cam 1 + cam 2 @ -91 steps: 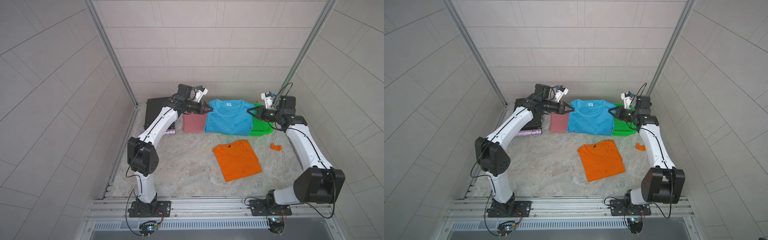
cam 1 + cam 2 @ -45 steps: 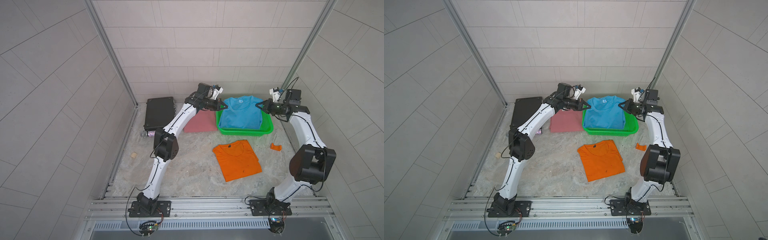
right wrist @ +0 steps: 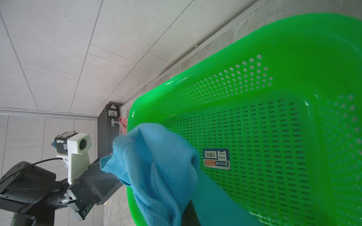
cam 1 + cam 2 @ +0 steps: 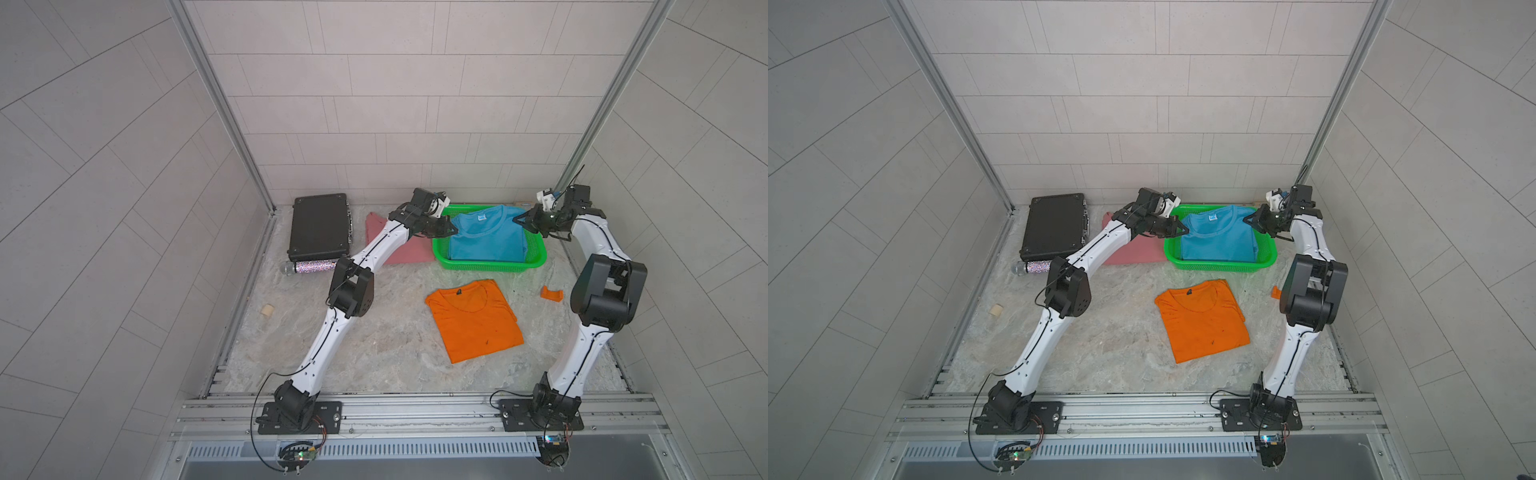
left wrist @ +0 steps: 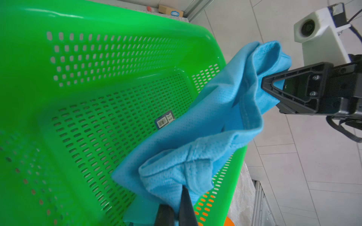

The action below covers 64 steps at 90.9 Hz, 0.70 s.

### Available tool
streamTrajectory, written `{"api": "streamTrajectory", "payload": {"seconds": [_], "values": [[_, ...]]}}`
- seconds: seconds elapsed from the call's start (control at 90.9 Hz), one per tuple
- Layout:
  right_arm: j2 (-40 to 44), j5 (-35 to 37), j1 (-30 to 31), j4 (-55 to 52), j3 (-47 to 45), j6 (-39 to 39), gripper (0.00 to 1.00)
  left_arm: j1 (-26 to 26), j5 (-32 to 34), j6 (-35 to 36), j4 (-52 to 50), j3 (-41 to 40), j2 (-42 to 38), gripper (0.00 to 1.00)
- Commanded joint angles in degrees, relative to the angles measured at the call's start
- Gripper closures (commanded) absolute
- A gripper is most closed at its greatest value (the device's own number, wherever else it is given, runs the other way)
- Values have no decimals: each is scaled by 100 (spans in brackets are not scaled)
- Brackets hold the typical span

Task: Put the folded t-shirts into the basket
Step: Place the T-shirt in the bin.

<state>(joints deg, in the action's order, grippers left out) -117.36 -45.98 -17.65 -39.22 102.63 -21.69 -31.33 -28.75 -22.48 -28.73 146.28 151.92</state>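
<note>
A: What do our 2 claws hold?
B: Our left gripper (image 4: pixel 453 227) and right gripper (image 4: pixel 516 219) are each clamped tight on a shoulder of the teal-blue mesh cloth t-shirt (image 4: pixel 486 241). Its lower part lies in the bright green perforated plastic basket (image 4: pixel 490 266).
A: The others?
B: The bright orange folded cloth t-shirt (image 4: pixel 473 322) lies in front of the basket, and the dusty pink folded cloth t-shirt (image 4: pixel 411 253) just beside it.

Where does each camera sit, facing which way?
Both top views: high at the front, looking down; left arm, right arm whole.
Left wrist: on left arm, facing across the basket toward the right gripper; own fingertips show.
Right wrist: on right arm, facing left gripper, black case; own finger shows.
Wrists share: blue t-shirt, sticker.
</note>
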Motion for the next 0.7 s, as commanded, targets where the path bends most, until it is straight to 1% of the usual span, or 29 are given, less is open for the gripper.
{"api": "streamTrajectory", "payload": {"seconds": [0.0, 0.154, 0.286, 0.473, 0.572, 0.693], "values": [[-127, 124, -2, -131, 212, 189, 100, -42, 250, 117, 46, 261, 64, 100], [-242, 137, -19, -147, 183, 218, 100, -46, 342, 163, -24, 338, 130, 100], [107, 163, -32, -37, -156, 260, 100, -51, 165, 85, -80, 338, -18, 100], [389, 142, -153, 76, -683, 233, 100, -82, 201, 117, -134, 56, -261, 100], [547, 51, -172, 79, -878, 218, 100, -93, 109, 100, -239, -67, -425, 100], [929, 13, -169, 215, -1046, 174, 100, -101, 1, 81, -286, -128, -637, 100]]}}
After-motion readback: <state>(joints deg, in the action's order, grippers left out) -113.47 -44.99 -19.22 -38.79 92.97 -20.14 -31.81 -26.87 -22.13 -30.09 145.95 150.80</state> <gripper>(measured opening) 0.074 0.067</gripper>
